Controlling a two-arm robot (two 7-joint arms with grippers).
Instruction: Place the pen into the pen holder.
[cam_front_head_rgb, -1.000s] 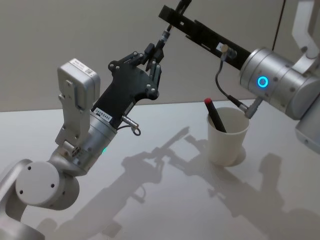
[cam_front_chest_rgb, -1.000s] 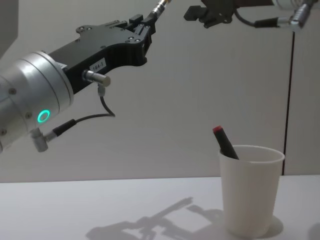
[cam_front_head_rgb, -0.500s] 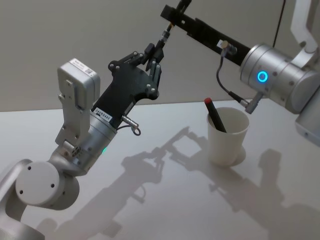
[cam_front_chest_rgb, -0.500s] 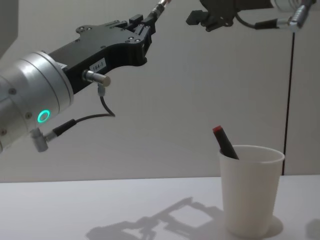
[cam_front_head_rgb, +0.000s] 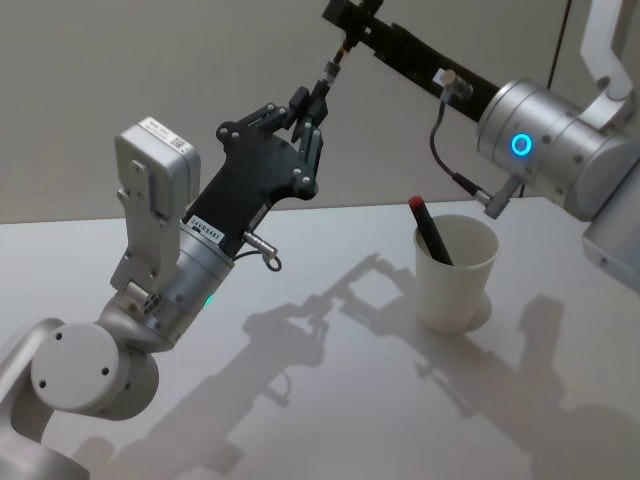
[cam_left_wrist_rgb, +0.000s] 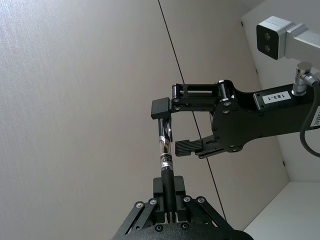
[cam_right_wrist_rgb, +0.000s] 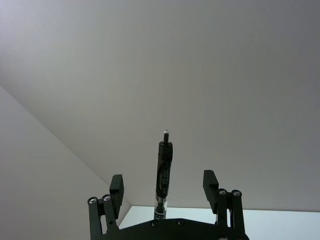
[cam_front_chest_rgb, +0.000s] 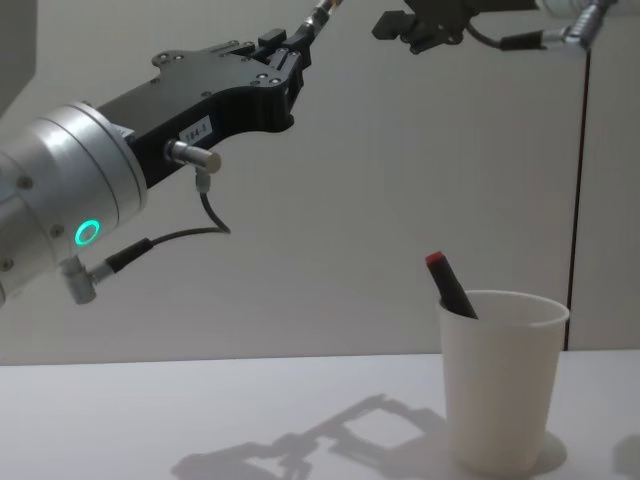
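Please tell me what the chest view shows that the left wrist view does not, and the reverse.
Chest view, not the wrist view: the cup standing on the table, with a red-capped marker leaning inside it. Left wrist view, not the chest view: the right gripper seen with its fingers open on either side of the pen's upper end. Both: the left gripper shut on the pen's lower end, raised high, with the right gripper at the pen's top.

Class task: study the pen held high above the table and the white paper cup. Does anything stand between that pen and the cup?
Nothing visible does. The left gripper holds the pen high; the cup, holding a red-capped marker, stands below.
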